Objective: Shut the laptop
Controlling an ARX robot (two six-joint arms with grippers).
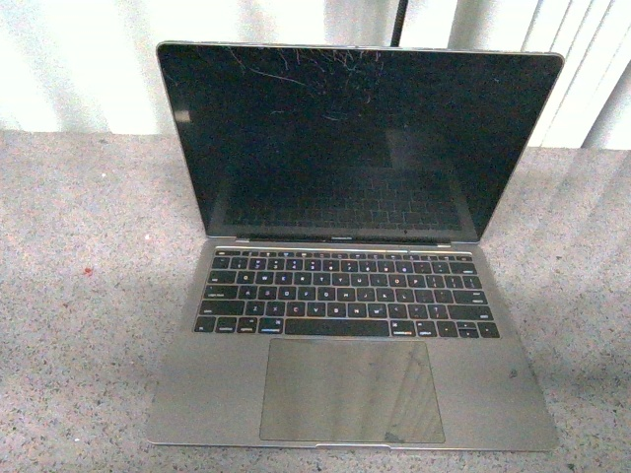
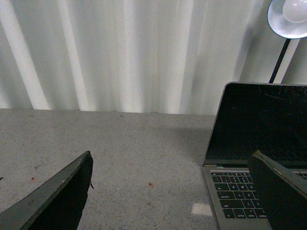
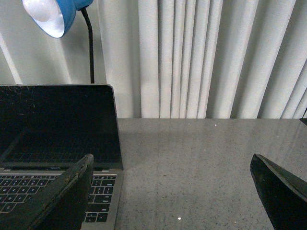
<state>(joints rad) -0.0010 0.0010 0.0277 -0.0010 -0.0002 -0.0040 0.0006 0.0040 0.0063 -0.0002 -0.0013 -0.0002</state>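
The laptop (image 1: 355,296) sits open in the middle of the front view, its base reaching the lower edge of the frame and its black screen upright in the upper half, with fine scratches near the screen's top edge. It rests on a grey speckled table (image 1: 79,345), and neither arm appears in this view.

The wrist views show what the front view leaves out. The left gripper (image 2: 171,155) has its two dark fingers (image 2: 57,196) spread wide with nothing between them. One finger overlaps a corner of the keyboard in the picture (whether it touches, I cannot tell). The right gripper (image 3: 172,157) is likewise spread wide and holds nothing, with the laptop's other side behind one of its fingers.

A blue-shaded lamp (image 3: 50,14) on a black stem stands behind the lid, in front of a white pleated curtain (image 3: 201,57).
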